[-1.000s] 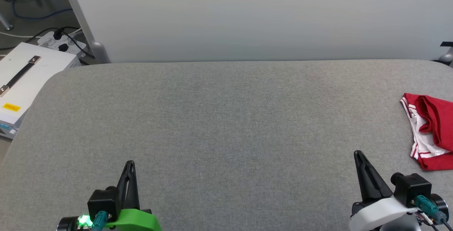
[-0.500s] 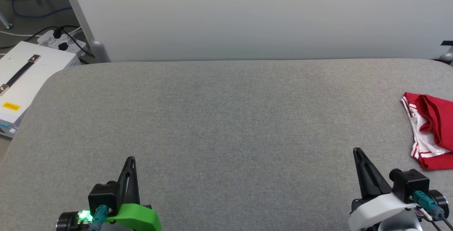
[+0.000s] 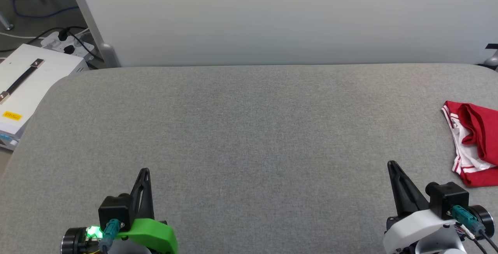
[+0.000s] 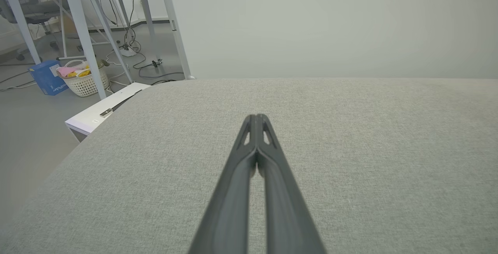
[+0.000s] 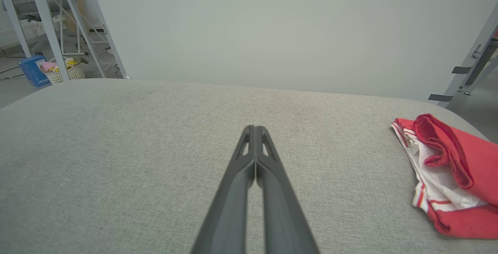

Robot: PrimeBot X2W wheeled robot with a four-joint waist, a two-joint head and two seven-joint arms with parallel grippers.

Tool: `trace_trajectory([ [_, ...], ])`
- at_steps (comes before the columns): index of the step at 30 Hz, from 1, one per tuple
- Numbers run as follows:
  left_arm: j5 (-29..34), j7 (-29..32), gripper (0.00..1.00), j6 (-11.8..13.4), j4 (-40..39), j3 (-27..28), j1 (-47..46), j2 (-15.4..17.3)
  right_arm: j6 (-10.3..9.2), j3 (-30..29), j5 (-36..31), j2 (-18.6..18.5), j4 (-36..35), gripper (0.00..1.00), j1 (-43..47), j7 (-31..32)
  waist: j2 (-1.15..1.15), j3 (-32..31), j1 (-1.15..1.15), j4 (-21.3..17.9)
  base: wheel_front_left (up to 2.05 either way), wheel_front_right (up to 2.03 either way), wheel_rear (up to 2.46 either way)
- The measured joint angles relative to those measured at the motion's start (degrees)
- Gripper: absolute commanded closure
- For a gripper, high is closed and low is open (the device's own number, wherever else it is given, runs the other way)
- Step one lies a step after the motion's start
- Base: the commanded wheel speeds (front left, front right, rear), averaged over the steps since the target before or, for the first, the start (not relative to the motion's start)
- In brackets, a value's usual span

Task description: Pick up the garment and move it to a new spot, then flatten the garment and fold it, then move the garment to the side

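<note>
garment (image 3: 472, 145) folded at table's (image 3: 249, 129) right edge | right gripper (image 3: 391, 164) near it, pressed together | left gripper (image 3: 144, 170) far off, pressed together too

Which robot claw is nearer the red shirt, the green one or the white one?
The white one, the right gripper: the shirt lies just to its right. The green left gripper sits far across the table.

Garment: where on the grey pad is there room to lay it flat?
The middle of the grey pad is bare, from the left gripper to the right gripper and back to the wall. Its right edge is taken, by the folded garment.
</note>
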Motion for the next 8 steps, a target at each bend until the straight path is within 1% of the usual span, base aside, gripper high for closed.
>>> trace_trajectory([
  [8, 0.4, 0.9, 1.00, -0.1, -0.2, 0.1, -0.4, -0.1, 0.00, -0.2, -0.7, 0.1, -0.3, 1.00, -0.2, 1.0, 0.00, 0.1, 0.00, 0.0, 0.00, 0.00, 0.00],
])
